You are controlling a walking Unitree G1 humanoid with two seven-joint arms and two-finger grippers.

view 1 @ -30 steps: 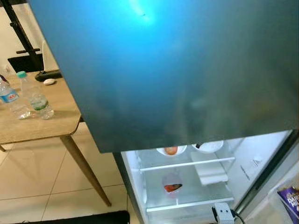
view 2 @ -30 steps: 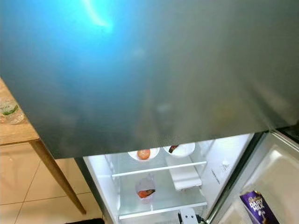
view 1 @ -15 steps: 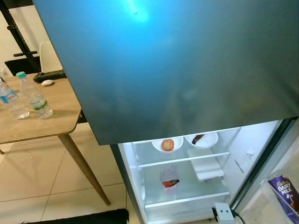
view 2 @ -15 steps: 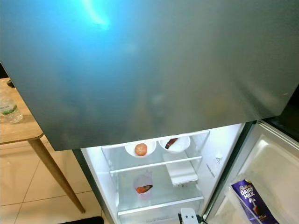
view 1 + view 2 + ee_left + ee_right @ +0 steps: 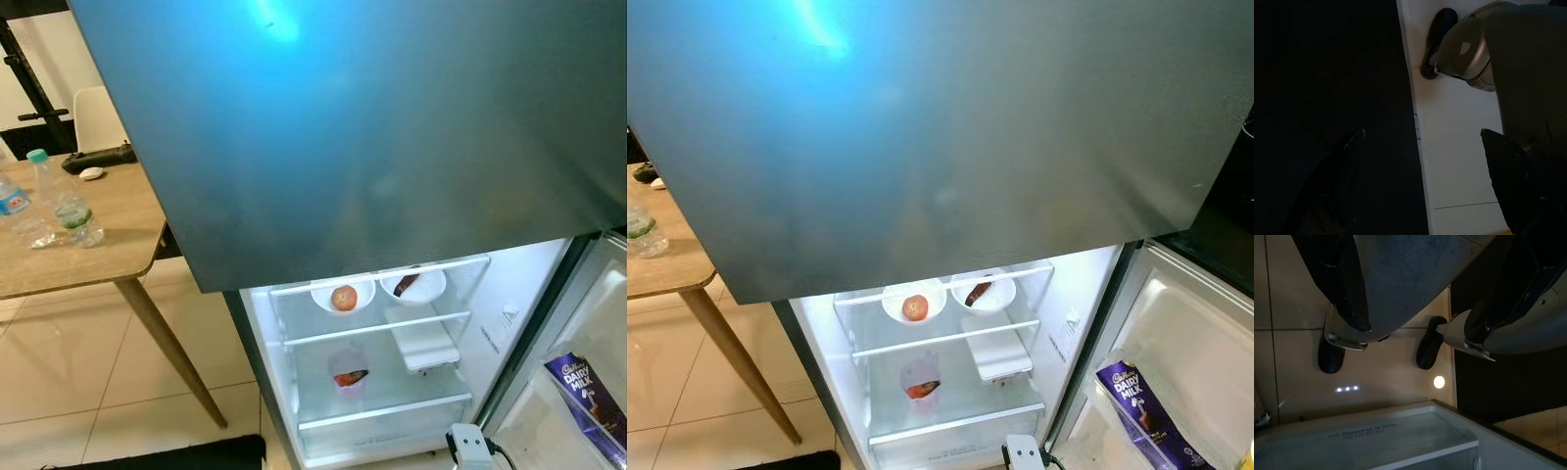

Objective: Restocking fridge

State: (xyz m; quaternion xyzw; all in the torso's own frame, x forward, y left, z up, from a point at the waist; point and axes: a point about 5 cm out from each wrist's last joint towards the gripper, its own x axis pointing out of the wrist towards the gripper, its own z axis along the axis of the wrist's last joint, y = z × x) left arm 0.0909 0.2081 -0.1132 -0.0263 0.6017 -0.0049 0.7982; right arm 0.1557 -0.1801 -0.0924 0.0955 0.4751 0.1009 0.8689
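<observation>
The robot is standing in front of the open fridge (image 5: 519, 323), looking down past the shut upper door (image 5: 392, 127) into the lit compartment. Restock candidates are sitting on the wooden table (image 5: 108, 245) to its left: two plastic water bottles (image 5: 64, 196). They're probably light, a bit slick, and soft enough to dent, so gripping around the middle of the body looks safest. Inside, a bowl with an apple (image 5: 343, 297) and a second bowl (image 5: 412, 285) are sitting on the second shelf down, and a chocolate bar (image 5: 1136, 401) is leaning in the door bin. Both arms are hanging down by the legs. The left gripper (image 5: 1420, 181) is showing its fingers spread apart over the floor; for the right one, can't tell
</observation>
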